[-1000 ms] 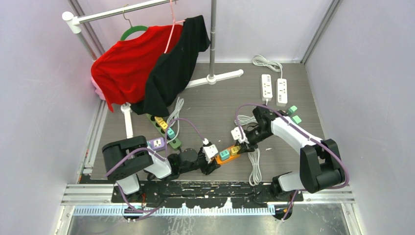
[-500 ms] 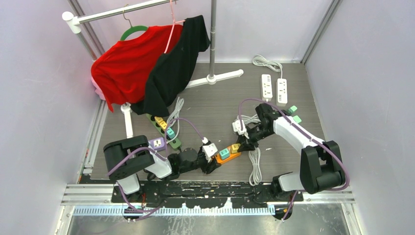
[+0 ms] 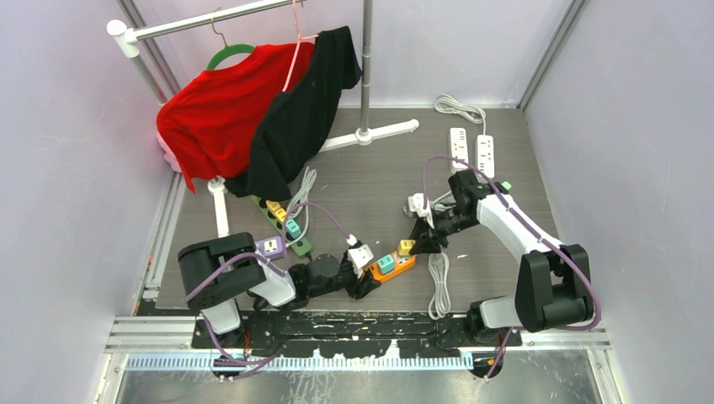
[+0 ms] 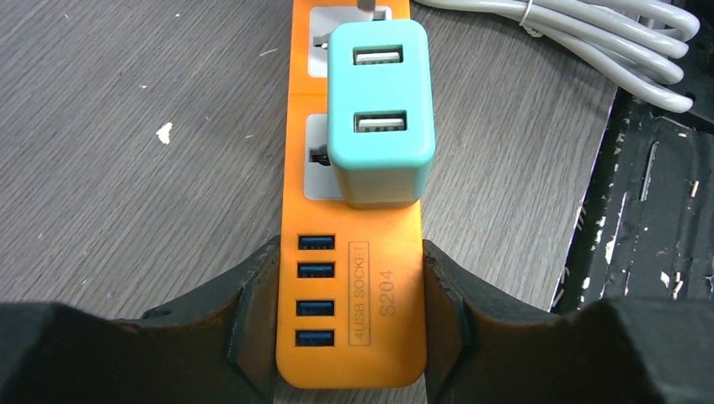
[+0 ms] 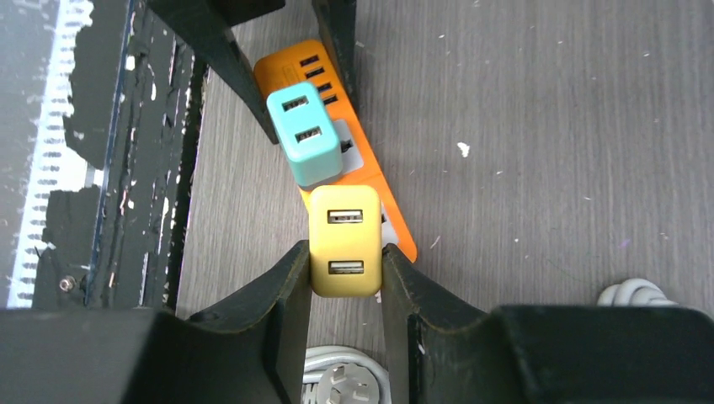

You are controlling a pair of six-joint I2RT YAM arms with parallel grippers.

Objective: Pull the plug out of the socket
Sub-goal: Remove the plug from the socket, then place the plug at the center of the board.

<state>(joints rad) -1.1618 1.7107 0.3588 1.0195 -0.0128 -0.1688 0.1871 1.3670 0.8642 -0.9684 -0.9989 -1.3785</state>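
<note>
The left gripper (image 4: 349,311) grips the near, USB-port end of the orange power strip (image 4: 396,244), one finger pressed on each long edge. The strip lies on the wood-grain table (image 3: 370,177) near the arms' bases, running diagonally to the far right. A teal plug (image 4: 380,93) sits in the socket nearest the USB ports.

Just beyond the teal plug, the right gripper (image 5: 345,269) has its fingers closed narrowly on the sides of the yellow plug (image 5: 343,240). This plug is at the strip's far end, and I cannot tell if its pins are clear of the socket.

A coiled grey cable (image 3: 438,282) lies just right of the strip. Two white power strips (image 3: 471,153) lie side by side at the far right. A green power strip (image 3: 282,223) lies to the left, below a clothes rack (image 3: 364,67) holding a red shirt (image 3: 215,118) and a black garment (image 3: 295,118).
</note>
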